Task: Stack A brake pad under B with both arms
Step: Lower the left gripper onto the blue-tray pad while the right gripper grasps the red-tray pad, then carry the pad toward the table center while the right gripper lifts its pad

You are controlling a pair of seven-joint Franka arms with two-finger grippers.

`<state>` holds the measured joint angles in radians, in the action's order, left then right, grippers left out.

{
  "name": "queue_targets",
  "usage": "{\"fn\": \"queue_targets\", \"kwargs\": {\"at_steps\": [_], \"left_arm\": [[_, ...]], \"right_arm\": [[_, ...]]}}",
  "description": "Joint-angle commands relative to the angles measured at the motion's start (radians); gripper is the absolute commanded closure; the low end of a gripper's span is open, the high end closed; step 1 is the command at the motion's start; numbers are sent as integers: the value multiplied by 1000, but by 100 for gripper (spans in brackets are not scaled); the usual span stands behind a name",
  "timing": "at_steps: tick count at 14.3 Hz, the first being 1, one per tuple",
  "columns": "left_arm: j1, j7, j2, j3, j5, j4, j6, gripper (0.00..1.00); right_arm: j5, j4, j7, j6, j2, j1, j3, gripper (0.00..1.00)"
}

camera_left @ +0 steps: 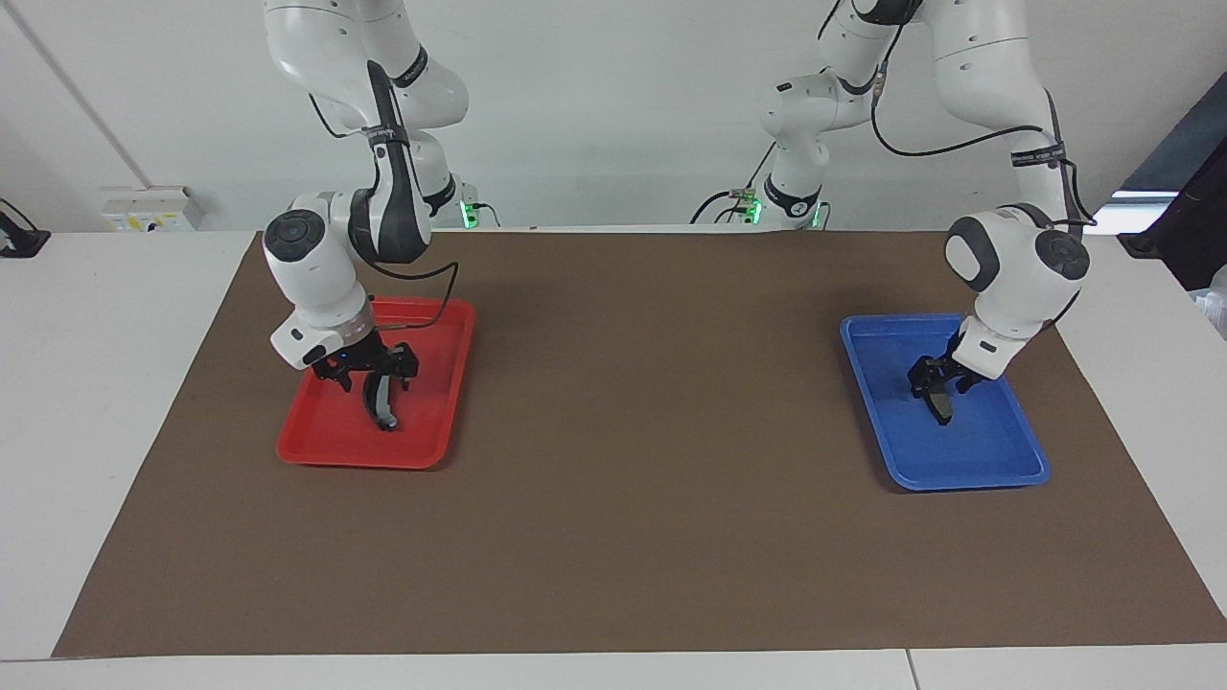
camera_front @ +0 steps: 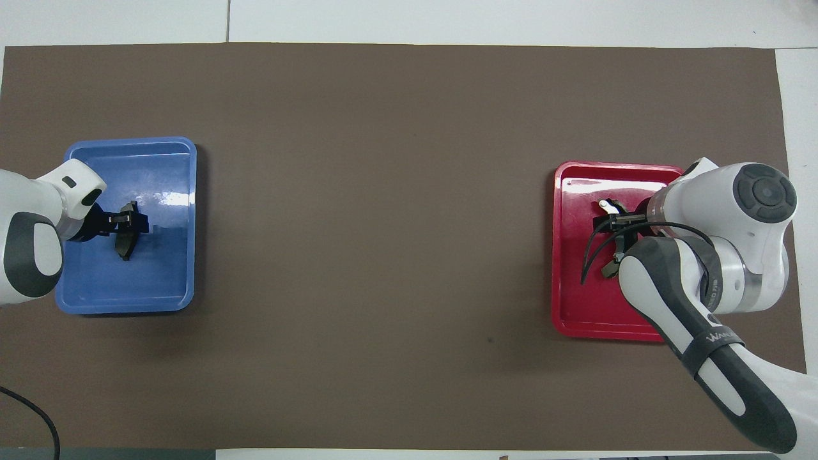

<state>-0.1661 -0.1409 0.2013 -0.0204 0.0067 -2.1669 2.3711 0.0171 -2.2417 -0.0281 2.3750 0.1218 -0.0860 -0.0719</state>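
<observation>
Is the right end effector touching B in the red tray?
Not touching: in the facing view the right end effector is open above B, in the red tray.

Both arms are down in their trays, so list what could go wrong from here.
1. The right gripper is yet to grip B in the red tray; held near one end, it could swing or slip in transit.
2. The left gripper is closing on the A brake pad edge-on in the blue tray; set down like that, it may tip, leaving B no flat seat.
</observation>
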Motion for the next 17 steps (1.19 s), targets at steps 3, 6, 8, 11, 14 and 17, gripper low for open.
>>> {"fn": "queue_targets", "kwargs": {"at_steps": [3,6,8,11,14,17], "left_arm": [[-9,-16,-26,-4,12,-54,40,66],[-3,-20,-26,-3,12,-31,13,96],[5,-19,-51,-4,12,17,-73,99],[68,16,-82,-7,12,114,-211,99],[183,173,-80,-9,12,128,-196,99],[343,398,-62,-10,12,125,-144,99]], "right_arm": [[-17,-9,-7,35,41,14,6,0],[-17,-9,-4,30,42,15,6,10],[-17,-4,4,17,41,18,6,18],[-17,2,7,-17,32,20,6,27],[-17,2,25,-20,30,22,4,35],[-17,2,24,-22,30,20,6,63]]}}
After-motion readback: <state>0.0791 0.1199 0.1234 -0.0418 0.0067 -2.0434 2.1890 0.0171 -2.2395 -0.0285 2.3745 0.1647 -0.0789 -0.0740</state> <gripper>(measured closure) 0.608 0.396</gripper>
